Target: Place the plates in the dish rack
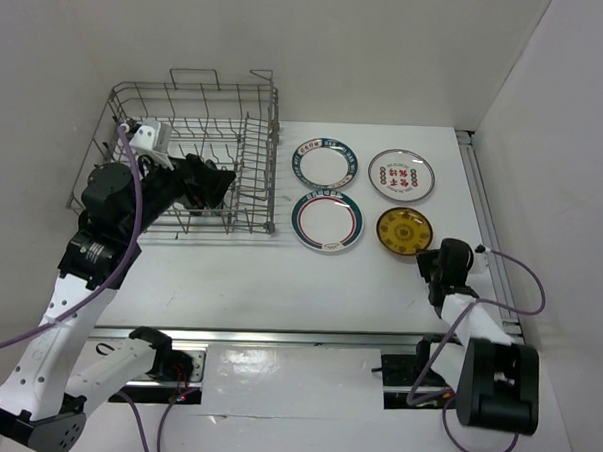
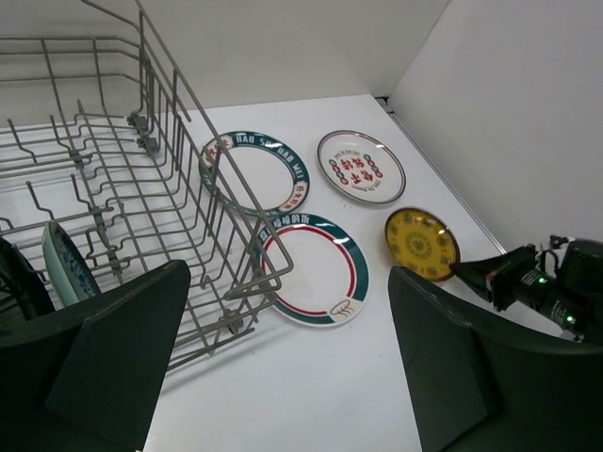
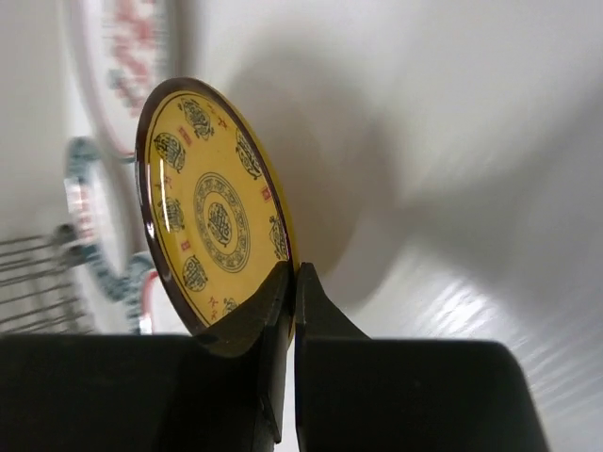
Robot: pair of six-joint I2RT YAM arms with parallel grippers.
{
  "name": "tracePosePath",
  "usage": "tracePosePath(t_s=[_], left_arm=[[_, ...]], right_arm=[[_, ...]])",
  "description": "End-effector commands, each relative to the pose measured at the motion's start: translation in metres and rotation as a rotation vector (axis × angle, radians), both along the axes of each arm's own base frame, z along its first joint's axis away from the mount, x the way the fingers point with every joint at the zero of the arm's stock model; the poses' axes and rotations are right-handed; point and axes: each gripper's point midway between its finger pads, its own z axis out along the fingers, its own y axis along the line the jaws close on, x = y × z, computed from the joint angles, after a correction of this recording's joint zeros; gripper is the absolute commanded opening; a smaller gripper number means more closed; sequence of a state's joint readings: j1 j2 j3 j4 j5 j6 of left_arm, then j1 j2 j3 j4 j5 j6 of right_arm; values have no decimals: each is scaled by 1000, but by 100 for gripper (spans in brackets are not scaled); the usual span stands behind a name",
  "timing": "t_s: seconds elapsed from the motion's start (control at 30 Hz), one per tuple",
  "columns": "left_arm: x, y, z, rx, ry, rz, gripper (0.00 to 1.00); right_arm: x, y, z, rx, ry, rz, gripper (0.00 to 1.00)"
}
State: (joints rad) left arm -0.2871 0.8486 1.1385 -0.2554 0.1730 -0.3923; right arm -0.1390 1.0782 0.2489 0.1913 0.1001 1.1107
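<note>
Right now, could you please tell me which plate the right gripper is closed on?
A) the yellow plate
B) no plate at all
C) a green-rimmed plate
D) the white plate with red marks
A: in the right wrist view, the right gripper is pinched shut on the near rim of the yellow plate.

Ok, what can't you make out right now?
Top view: plates in the dish rack hidden under left arm.
Left wrist: black plate cut by the frame edge, pale teal plate partly behind left finger.
Right wrist: red-marked plate and green-rimmed plate behind the yellow plate blurred.
</note>
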Motion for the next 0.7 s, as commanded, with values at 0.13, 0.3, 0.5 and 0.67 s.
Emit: tracePosePath(t_s=[0.13, 0.3, 0.5, 0.67], left_arm=[[3, -17, 6, 6, -28, -96, 100], [4, -33, 1, -10, 14, -185, 100], [4, -51, -8, -9, 57, -297, 100], [10, -55, -19, 14, 91, -316, 100]], right_arm=[[14, 20, 121, -44, -407, 100, 0], [16, 111, 198, -172, -716, 619, 0], [-16, 218, 265, -361, -959, 957, 0], [-26, 262, 282, -409, -1028, 1060, 0]])
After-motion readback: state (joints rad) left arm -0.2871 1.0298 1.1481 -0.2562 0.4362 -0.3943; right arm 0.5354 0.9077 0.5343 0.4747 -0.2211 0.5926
